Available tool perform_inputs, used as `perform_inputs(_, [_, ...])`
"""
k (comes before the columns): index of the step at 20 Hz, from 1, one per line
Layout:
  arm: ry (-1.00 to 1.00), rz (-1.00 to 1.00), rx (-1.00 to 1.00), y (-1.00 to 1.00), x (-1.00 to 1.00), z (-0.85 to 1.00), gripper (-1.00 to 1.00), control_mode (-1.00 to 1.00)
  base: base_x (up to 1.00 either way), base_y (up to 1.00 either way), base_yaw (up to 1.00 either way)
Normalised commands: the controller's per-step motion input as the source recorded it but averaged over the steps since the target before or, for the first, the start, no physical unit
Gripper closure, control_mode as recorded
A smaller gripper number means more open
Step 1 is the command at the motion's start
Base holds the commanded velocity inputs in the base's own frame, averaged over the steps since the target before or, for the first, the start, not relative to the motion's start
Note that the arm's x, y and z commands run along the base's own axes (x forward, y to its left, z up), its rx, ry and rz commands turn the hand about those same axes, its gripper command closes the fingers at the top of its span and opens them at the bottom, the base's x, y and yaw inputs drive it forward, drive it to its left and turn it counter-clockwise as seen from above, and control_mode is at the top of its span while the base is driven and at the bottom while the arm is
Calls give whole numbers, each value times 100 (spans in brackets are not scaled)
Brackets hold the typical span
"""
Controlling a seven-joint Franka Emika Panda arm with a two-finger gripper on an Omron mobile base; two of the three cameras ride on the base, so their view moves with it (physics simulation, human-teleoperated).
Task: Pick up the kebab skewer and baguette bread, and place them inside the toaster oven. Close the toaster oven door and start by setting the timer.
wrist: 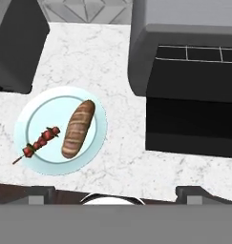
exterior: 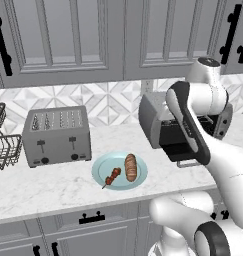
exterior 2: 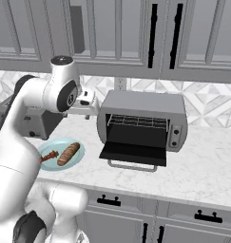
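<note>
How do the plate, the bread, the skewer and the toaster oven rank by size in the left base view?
1. toaster oven, partly behind the arm
2. plate
3. bread
4. skewer, somewhat shorter and much thinner than the bread

- In the left base view, we find the arm [exterior: 193,125] covering most of the toaster oven [exterior: 153,117].
- The wire basket [exterior: 3,145] is cut off at the left edge.

The skewer [wrist: 39,140] and the golden, ridged baguette [wrist: 78,128] lie side by side on a teal plate [wrist: 100,125] — left of the grey toaster oven [exterior 2: 144,119], its door [exterior 2: 134,153] dropped open.
</note>
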Motion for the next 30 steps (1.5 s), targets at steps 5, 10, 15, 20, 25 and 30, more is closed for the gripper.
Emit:
perform_inputs(5, [-34,10,7,-63,-35,-23,-100,-100,0,0,0])
perform_inputs(10, [-38,15,10,-53,-16,-26,-100,-100,0,0,0])
perform_inputs(15, [-22,15,8,-42,0,-18,-100,-100,0,0,0])
perform_inputs(20, [-10,10,4,-21,12,-5,-100,-100,0,0,0])
perform_inputs(25, [-1,6,2,-22,27,-3,-100,-100,0,0,0])
perform_inputs(30, [-11,3,13,-16,20,-9,-100,-100,0,0,0])
